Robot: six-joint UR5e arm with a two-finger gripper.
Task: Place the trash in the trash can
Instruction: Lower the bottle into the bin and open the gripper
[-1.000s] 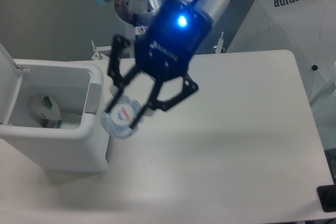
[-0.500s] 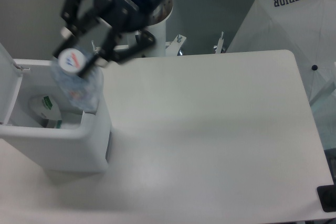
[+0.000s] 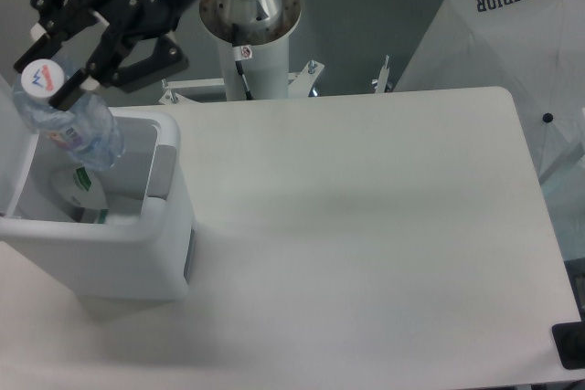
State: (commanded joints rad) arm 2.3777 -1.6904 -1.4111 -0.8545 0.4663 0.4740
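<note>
i have the gripper (image 3: 44,68) up at the top left of the view, its black fingers (image 3: 75,87) clamped on the neck of the crushed bottle (image 3: 73,121), just under the white cap (image 3: 38,79). the bottle hangs tilted, cap toward the upper left, its lower end dipping past the rim line into the mouth of the trash can (image 3: 137,253). the can sits at the left edge of the table (image 3: 366,244), its lid (image 3: 11,148) flipped up on the far left side and the grey panel (image 3: 163,171) on the right rim. the bottle's body sits close to the raised lid and well apart from the grey panel, so the open room is on its right. down inside the can i see the white wrapper (image 3: 78,194) with its green mark, lying on the bottom below the bottle. to the right of the can the tabletop runs wide and bare out to its rounded far corner. the arm's base column (image 3: 251,34) stands behind the table's back edge, and a white umbrella (image 3: 498,34) sits past the right corner.
</note>
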